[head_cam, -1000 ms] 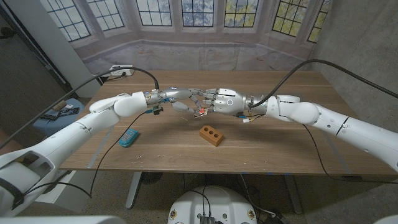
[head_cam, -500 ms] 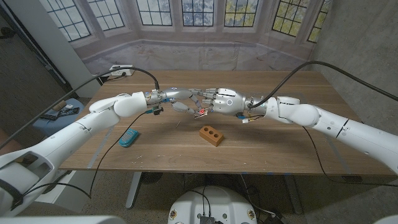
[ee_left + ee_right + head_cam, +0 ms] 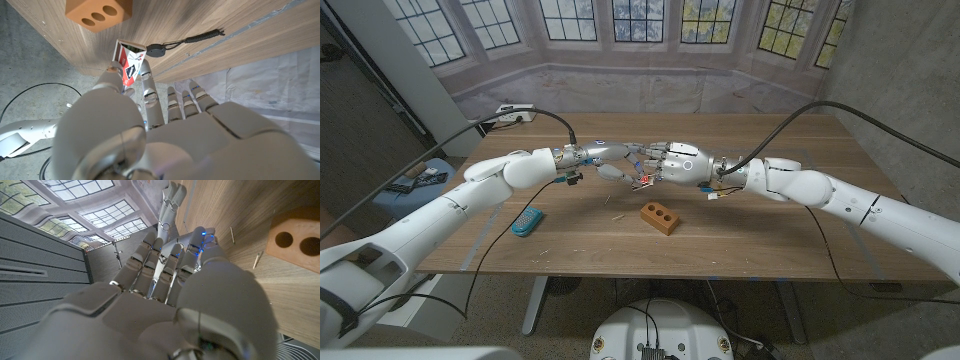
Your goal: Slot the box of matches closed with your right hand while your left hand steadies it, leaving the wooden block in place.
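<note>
Both hands meet above the table: left hand (image 3: 605, 158) pinches the matchbox (image 3: 644, 180), right hand (image 3: 675, 163) close beside it, not gripping it.

Matchbox (image 3: 129, 65) in left hand (image 3: 150, 135), wooden block (image 3: 99, 12) beyond.

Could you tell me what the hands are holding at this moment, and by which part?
The left hand pinches the matchbox by its near end, above the table; the right hand meets it there, not gripping the matchbox.

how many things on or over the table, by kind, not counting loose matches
matchbox: 1
wooden block: 1
blue object: 1
robot hands: 2, left hand and right hand
black corded object: 1
total: at least 6
</note>
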`<action>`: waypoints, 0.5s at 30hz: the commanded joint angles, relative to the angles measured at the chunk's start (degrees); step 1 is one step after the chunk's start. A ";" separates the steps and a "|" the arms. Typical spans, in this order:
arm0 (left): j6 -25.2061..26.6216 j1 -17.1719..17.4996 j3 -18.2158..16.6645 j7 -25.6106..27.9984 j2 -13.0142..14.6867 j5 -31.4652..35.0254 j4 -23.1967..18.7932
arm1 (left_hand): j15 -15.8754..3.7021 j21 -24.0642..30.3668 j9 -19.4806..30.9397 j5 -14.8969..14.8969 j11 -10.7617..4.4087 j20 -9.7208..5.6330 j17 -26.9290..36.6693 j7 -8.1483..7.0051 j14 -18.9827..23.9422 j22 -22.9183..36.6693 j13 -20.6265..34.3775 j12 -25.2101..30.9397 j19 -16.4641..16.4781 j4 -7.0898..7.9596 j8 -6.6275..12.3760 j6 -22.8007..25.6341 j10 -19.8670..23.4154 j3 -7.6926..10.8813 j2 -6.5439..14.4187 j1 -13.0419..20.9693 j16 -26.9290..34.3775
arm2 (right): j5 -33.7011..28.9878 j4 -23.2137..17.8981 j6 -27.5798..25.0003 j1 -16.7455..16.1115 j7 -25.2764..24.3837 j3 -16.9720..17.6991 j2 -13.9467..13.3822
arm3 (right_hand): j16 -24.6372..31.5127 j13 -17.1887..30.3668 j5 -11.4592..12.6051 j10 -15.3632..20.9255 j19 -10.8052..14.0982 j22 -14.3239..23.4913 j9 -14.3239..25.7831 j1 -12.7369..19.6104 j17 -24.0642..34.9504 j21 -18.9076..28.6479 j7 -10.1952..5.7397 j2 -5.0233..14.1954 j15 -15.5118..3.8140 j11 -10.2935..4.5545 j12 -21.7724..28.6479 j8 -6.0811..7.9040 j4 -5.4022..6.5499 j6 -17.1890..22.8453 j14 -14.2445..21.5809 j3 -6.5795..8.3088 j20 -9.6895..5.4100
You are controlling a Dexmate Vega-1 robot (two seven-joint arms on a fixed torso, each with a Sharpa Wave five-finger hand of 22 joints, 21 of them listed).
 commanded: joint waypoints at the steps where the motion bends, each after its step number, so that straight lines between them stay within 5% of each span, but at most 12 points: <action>1: -0.10 0.21 -0.02 0.40 0.09 0.29 0.02 | 0.16 0.05 0.34 -0.17 0.16 0.32 0.04 0.02 0.35 0.24 0.13 -0.16 0.15 -0.11 0.27 0.52 0.37 0.05 0.77 0.24 -0.06 | 0.01 -0.43 -0.29 -0.68 0.31 0.11 0.19 | -0.05 0.10 0.40 0.61 -0.12 0.11 0.12 -0.02 0.21 -0.03 -0.24 0.28 -9.51 0.14 -0.02 -0.03 -0.01 0.07 0.64 0.00 -6.30; 15: -0.21 0.46 -0.09 0.67 0.16 0.37 -0.06 | 0.21 0.06 0.35 -0.16 0.24 0.30 0.04 -0.02 0.31 0.25 0.13 -0.16 0.17 -0.12 0.29 0.58 0.39 0.08 0.80 0.24 -0.07 | 0.13 -0.26 -1.06 -1.02 0.87 0.01 1.05 | -0.15 0.10 0.43 0.46 -0.12 0.11 0.12 -0.08 0.25 -0.03 -0.33 0.24 -9.43 0.20 -0.08 -0.03 0.00 0.07 0.67 -0.10 -6.25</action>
